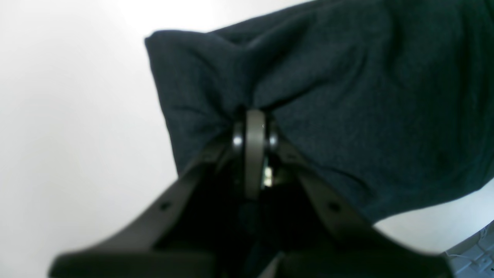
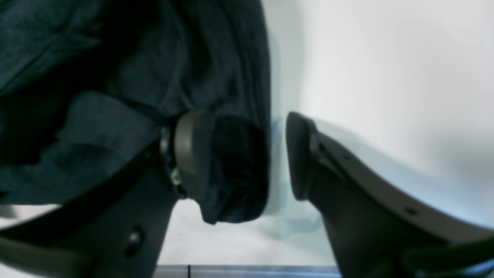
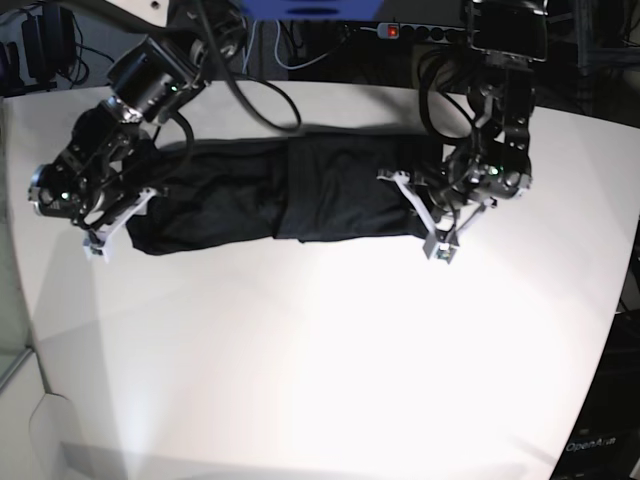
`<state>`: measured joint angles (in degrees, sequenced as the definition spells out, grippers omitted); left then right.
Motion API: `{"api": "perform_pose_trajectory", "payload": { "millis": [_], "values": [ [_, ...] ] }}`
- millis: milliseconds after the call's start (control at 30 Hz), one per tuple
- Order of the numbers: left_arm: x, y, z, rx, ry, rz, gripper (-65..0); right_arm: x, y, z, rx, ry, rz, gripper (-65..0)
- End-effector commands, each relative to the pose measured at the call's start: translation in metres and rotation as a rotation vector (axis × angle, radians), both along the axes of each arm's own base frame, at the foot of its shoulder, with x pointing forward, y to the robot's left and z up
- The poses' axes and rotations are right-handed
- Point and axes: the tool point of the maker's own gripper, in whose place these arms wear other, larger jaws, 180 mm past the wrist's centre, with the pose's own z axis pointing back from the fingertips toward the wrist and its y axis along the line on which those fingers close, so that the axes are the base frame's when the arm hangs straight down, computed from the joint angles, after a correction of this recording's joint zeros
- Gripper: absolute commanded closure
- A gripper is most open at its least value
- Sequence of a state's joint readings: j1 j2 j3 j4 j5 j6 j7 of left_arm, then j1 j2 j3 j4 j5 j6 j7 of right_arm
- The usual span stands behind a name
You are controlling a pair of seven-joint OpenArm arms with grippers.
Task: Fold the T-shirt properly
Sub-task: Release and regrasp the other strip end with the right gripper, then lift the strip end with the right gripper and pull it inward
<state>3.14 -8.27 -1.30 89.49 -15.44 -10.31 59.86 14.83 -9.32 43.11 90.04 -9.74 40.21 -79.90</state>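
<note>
A: Starting at the left edge of the base view: right gripper (image 2: 249, 154), at that end of the shirt. Open or closed?

B: Open, judging by the wrist view. Clear gap between the two jaws, with a fold of the T-shirt (image 3: 290, 200) lying under one finger (image 2: 193, 154) only. Other finger bare, over the white table (image 3: 320, 390). So not pinched.

A: And the garment itself, moving to the middle?

B: Laid as a long dark band across the far half of the table. Seems doubled over, with a visible edge crossing near the centre. Wrinkled at both ends.

A: Farther right, the left gripper (image 1: 254, 116)?

B: Clamped on the cloth. Jaws pressed together, fabric bunched and puckered around the tips. Probably more than one layer caught, though hard to confirm with such blur.

A: Handling?

B: Thin, soft and light. No stiffness at all, so likely to sag and crease wherever unsupported. Not fragile, but easy to drag over the smooth table and to crumple.

A: Where to take hold?

B: Best at the corners or along the end edges, pinching all layers together, with both ends kept at equal height. On the right side, close on that fold first, near the corner, before any lift. Otherwise, risk of one layer sliding away and a crooked fold.
</note>
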Motion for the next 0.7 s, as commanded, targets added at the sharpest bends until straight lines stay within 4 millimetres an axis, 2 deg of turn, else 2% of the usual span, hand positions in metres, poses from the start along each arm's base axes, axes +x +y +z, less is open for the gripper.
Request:
{"api": "perform_pose_trajectory", "payload": {
  "millis": [0,267,367,667],
  "values": [
    [-0.009,0.018,-0.009,0.080,0.050,0.014,0.0,0.007,-0.003,0.007,-0.009,-0.024,-0.002,-30.0],
    [-0.009,0.018,-0.009,0.080,0.052,0.014,0.0,0.004,-0.003,0.005,-0.009,-0.018,0.000,-8.8],
    [-0.009,0.018,-0.009,0.080,0.052,0.014,0.0,0.010,0.003,0.008,-0.017,-0.024,0.034,-0.6],
    [-0.008,0.018,-0.006,0.081,0.047,0.013,0.0,0.014,0.005,0.010,-0.024,-0.030,0.047,-0.3]
  ]
}}
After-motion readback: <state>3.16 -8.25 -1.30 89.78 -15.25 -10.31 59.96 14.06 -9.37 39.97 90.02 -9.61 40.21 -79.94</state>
